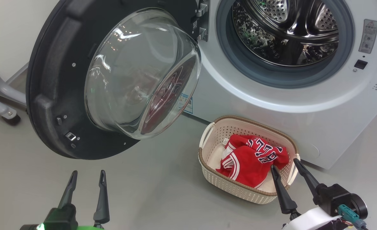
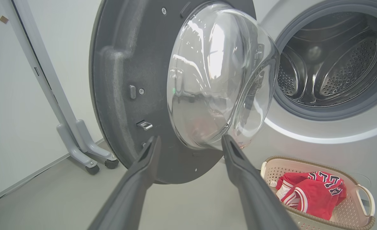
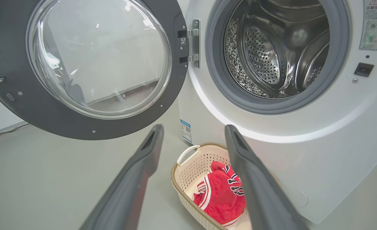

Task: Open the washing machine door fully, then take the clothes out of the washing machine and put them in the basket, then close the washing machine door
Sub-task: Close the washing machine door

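Left fingers: the left gripper (image 1: pixel 88 173) was spread wide. Its two dark tapered fingers (image 1: pixel 67 191) held nothing and touched nothing, and hung above the floor (image 1: pixel 150 195) near the door's lower rim.
Right fingers: the right gripper (image 1: pixel 284 163) was also spread wide and had no cloth between its fingers. The tips hung over the near right corner of the basket; I could not tell whether they touched its rim.
Basket: the basket (image 1: pixel 239 191) sat on the floor just in front of the washing machine, below the drum's mouth.
Basket contents: the clothes (image 1: pixel 249 159) lay crumpled inside it, lettering uppermost.
Washing machine: the washing machine (image 1: pixel 271 105) stood with its mouth uncovered, and the drum (image 1: pixel 287 28) was visible inside a grey rubber ring (image 1: pixel 239 64).
Door: the washing machine door (image 1: pixel 54 80) was swung out to the left on its metal hinge (image 3: pixel 193 43), with its inner side facing the robot.
Materials: the door had a matt black round frame and a bulging clear glass bowl (image 1: pixel 137 73). The drum was shiny perforated steel with ribs. The basket was cream perforated plastic with a brown woven-look rim and white handles. The clothes were soft red fabric with white stripes.
Label: a small blue label (image 1: pixel 186 103) was on the machine's front near the hinge side.
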